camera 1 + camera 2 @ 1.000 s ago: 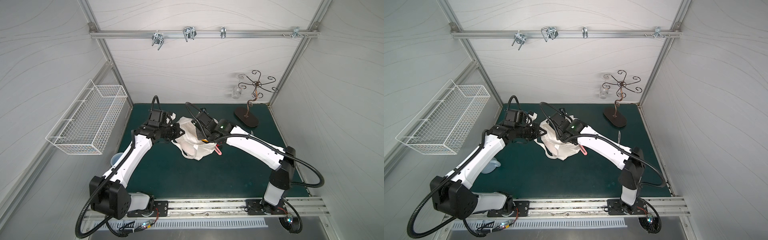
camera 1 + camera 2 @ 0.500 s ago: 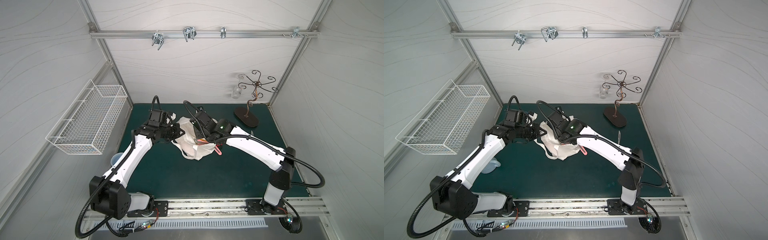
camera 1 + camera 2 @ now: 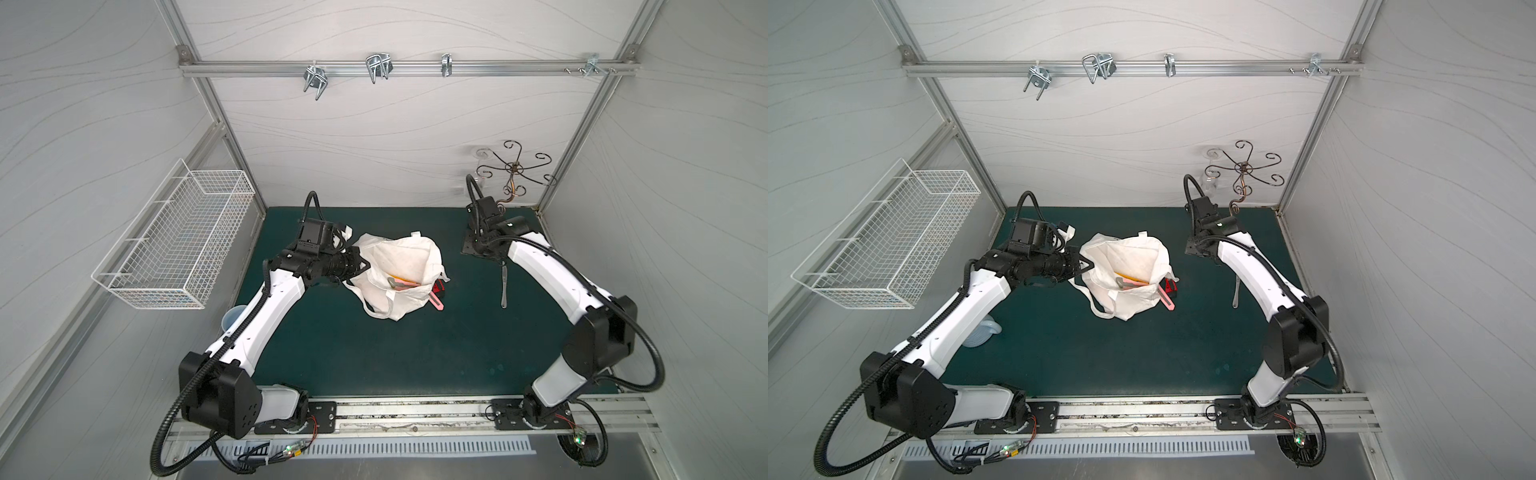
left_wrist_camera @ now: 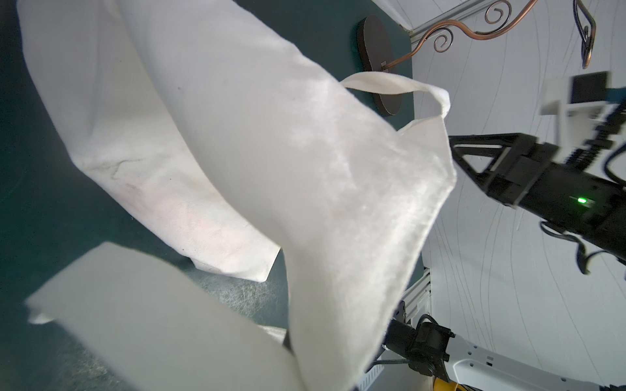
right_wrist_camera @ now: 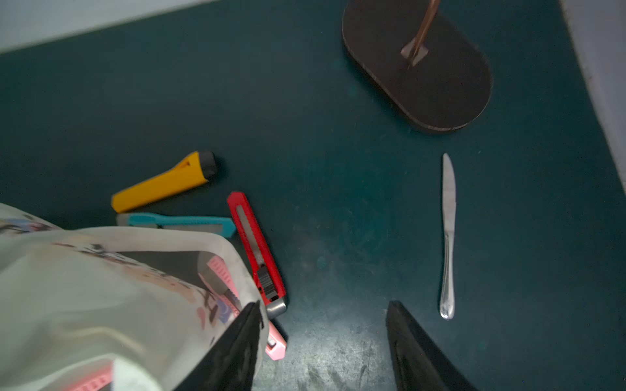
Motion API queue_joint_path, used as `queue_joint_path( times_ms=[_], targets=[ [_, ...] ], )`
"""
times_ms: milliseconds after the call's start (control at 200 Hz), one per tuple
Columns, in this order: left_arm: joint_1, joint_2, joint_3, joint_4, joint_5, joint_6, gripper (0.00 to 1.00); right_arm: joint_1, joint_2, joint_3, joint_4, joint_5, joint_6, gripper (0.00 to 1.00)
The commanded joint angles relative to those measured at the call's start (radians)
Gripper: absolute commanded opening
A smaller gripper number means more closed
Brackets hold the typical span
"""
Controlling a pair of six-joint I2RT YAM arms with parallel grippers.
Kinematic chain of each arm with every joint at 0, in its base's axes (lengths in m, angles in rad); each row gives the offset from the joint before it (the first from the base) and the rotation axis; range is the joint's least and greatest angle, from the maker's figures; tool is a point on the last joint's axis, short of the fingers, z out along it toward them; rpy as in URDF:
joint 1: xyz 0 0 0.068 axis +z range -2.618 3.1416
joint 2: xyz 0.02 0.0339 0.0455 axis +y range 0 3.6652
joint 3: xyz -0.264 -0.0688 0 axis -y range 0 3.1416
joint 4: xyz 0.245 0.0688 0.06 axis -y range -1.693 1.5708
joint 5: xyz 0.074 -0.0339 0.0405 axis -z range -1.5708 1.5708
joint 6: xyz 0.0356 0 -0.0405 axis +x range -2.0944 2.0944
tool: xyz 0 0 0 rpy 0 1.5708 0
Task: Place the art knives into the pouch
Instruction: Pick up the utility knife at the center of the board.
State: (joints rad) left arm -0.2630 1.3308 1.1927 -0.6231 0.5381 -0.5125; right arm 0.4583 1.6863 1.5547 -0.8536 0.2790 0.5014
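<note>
The pouch, a white cloth tote, lies open-mouthed in the middle of the green mat. My left gripper is shut on its left rim and lifts the cloth, which fills the left wrist view. A pink art knife lies inside the pouch over a yellow one. Another pink knife pokes out from under the pouch. Red, blue and yellow art knives lie on the mat beside it. My right gripper is open and empty above bare mat, and its arm is at the back right.
A steel table knife lies on the mat by the right arm. A copper hook stand with a dark oval base stands at the back right corner. A white wire basket hangs on the left wall, with a light blue cup below it.
My right gripper has opened and its arm has drawn back from over the pouch to the back right. The pink art knife now lies in the pouch. The left arm has stayed put.
</note>
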Motion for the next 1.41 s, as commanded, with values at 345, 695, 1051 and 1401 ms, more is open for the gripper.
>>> queue_joint_path(
  times_ms=[345, 695, 1051, 1401],
  targets=[
    [-0.007, 0.000, 0.041, 0.002, -0.009, 0.025, 0.00, -0.009, 0.400, 0.161, 0.037, -0.239, -0.167, 0.62],
    [-0.007, 0.010, 0.038, 0.014, -0.003, 0.020, 0.00, 0.044, 0.495, 0.196, 0.070, -0.279, -0.251, 0.62],
    [-0.007, 0.002, 0.037, 0.006, -0.009, 0.025, 0.00, 0.086, 0.543, 0.208, 0.060, -0.198, -0.262, 0.61],
    [-0.007, -0.001, 0.039, 0.002, -0.011, 0.031, 0.00, 0.081, 0.585, 0.217, 0.050, -0.174, -0.279, 0.51]
  ],
)
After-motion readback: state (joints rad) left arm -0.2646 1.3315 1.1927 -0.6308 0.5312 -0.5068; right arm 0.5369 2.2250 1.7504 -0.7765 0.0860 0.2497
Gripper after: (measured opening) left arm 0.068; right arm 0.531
